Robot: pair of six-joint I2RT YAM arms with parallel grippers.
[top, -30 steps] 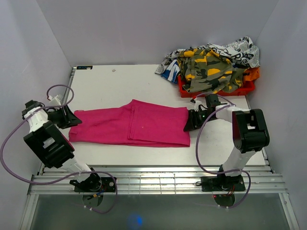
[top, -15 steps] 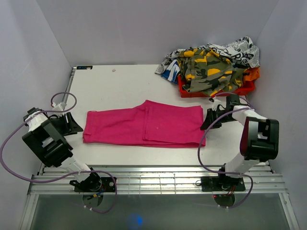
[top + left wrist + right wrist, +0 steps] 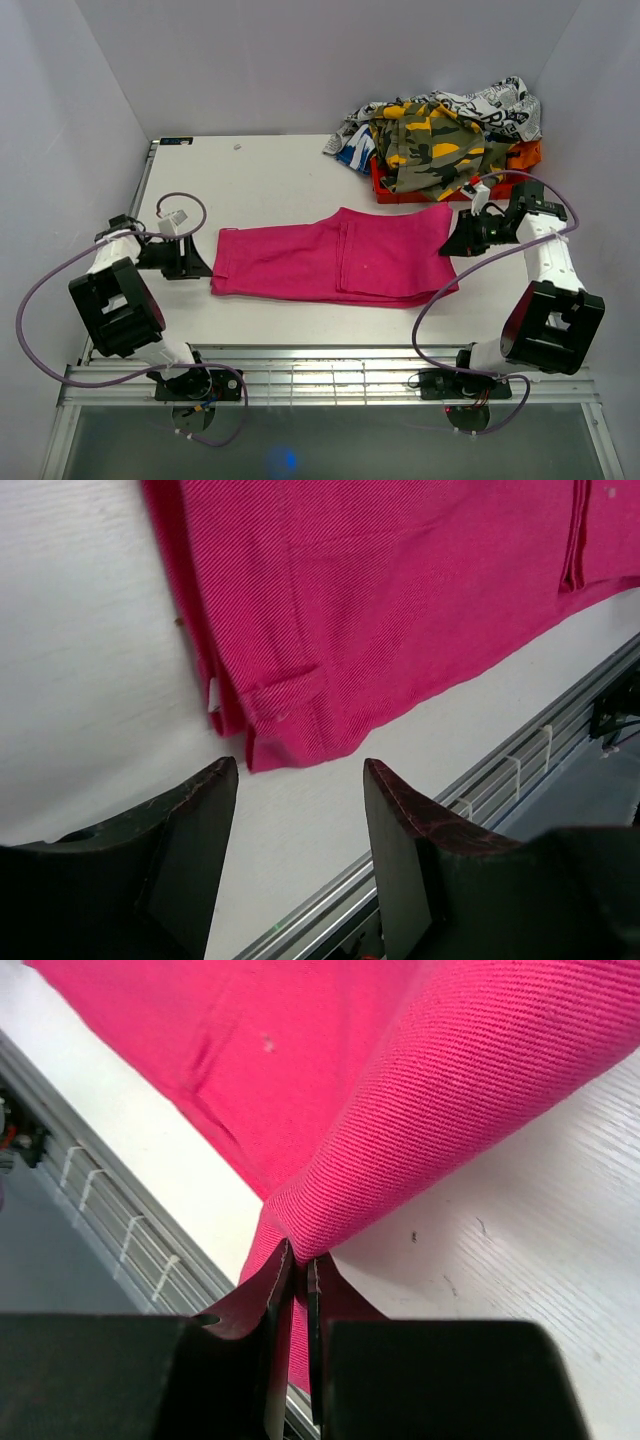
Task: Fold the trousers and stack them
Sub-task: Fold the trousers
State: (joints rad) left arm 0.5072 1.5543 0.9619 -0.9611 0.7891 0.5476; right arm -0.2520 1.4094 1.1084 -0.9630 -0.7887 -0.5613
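The hot-pink trousers (image 3: 340, 263) lie folded lengthwise across the middle of the table. My right gripper (image 3: 458, 241) is shut on their right end and holds that edge lifted; in the right wrist view the fabric (image 3: 430, 1090) is pinched between the closed fingers (image 3: 283, 1290). My left gripper (image 3: 198, 268) is open and empty just left of the trousers' left end. In the left wrist view the hem corner (image 3: 290, 730) lies just beyond the gap between the spread fingers (image 3: 200, 810).
A red tray (image 3: 450, 185) at the back right holds a heap of clothes, camouflage and printed pieces (image 3: 440, 135). The table's metal front rail (image 3: 320, 375) runs along the near edge. White walls close in on three sides.
The right gripper has dragged the trousers to the right by their right end. The left gripper has followed to the right, staying open just off the left end.
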